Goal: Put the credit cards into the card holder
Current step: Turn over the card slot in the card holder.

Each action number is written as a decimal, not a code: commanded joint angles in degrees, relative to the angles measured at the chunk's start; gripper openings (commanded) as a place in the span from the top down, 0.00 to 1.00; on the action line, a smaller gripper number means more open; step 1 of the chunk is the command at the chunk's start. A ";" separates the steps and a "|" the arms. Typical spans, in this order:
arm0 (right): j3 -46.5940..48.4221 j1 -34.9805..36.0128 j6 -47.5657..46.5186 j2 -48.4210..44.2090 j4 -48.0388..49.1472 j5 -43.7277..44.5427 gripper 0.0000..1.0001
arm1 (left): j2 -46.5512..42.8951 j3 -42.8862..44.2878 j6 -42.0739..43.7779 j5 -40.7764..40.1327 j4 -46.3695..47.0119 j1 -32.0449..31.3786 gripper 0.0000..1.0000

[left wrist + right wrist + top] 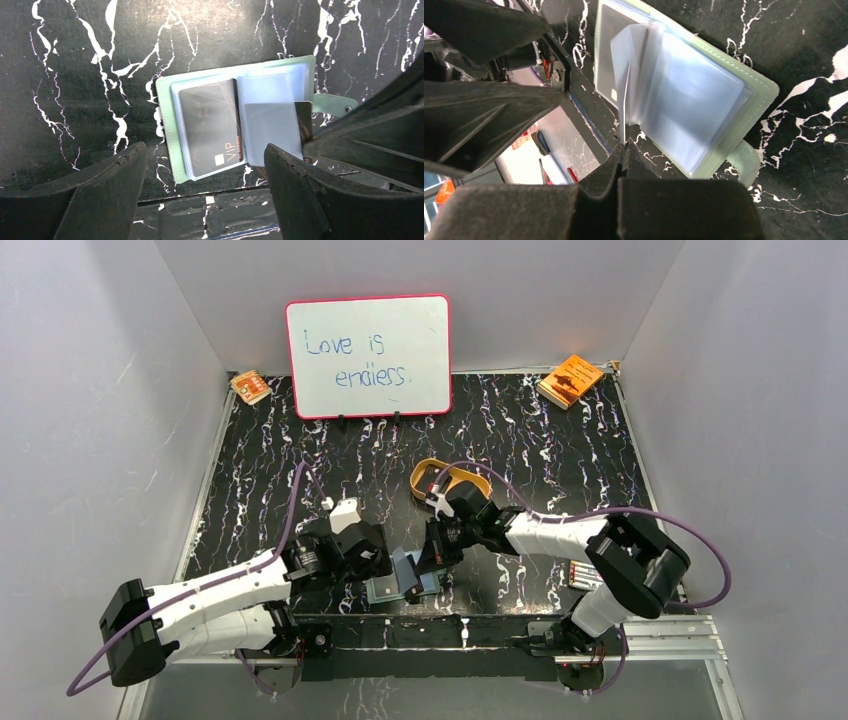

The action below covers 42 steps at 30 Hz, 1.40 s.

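The card holder point(167, 125) lies open on the black marbled table by the front edge, its pale blue sleeves fanned up point(684, 95). One dark credit card point(210, 125) marked VIP sits in its left sleeve. My right gripper point(625, 146) is shut on the lower edge of a second credit card point(625, 100), which stands edge-on among the raised sleeves; in the left wrist view this card point(303, 117) shows dark behind a translucent sleeve. My left gripper point(204, 155) hangs open above the holder's left end, touching nothing. From above, both grippers point(365, 558) point(428, 570) crowd the holder point(385, 590).
A tan-gold oval tray point(452, 478) sits just behind the right gripper. A whiteboard point(368, 355) stands at the back, with orange booklets at the back left point(251, 386) and back right point(570, 380). A small striped item point(583, 574) lies by the right arm's base.
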 commanded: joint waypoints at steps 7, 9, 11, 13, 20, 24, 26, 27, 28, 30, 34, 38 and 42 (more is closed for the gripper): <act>0.91 1.37 0.69 -3.26 2.41 -1.32 1.00 | 1.26 -2.98 -3.76 -2.82 -2.32 0.18 0.18; 1.24 1.84 0.53 -2.40 2.30 -1.17 1.00 | 1.19 -3.11 -4.10 -2.76 -2.55 0.18 0.19; 1.53 2.16 0.60 -1.46 2.43 -1.01 1.00 | 0.68 -3.03 -4.41 -2.97 -2.73 0.18 0.18; 1.87 2.62 0.69 -0.43 2.68 -0.90 1.00 | -0.17 -3.18 -4.62 -3.17 -2.73 0.15 0.18; 2.07 3.16 1.32 -0.63 1.04 2.34 1.00 | 1.61 -3.58 -4.67 -3.78 -2.05 0.18 0.19; -0.46 1.38 2.33 -5.40 0.79 5.03 1.00 | 1.05 -3.98 -7.88 -5.63 -5.19 0.18 0.24; -0.95 0.75 2.18 -5.77 0.80 4.42 1.00 | -0.45 -5.07 -9.80 -6.04 -6.16 0.18 0.28; -0.98 0.47 1.94 -5.45 0.80 3.87 1.00 | -1.23 -5.70 -10.58 -6.03 -6.45 0.18 0.31; -0.91 0.34 1.77 -5.05 0.85 3.28 1.00 | -1.88 -6.38 -11.38 -6.02 -6.55 0.18 0.33; -0.82 0.28 1.68 -3.96 1.77 2.32 1.00 | -2.51 -7.59 -12.34 -5.53 -6.38 0.26 0.38; 0.03 0.14 1.75 -1.58 2.95 1.28 1.00 | -0.97 -8.49 -12.55 -4.47 -5.80 0.35 0.45; 0.16 -0.03 2.40 0.56 3.94 0.53 1.00 | 1.34 -8.16 -11.91 -3.78 -5.04 0.33 0.48; -0.04 -0.11 2.65 1.56 4.90 -0.02 1.00 | 2.02 -8.04 -11.23 -3.64 -4.53 0.41 0.51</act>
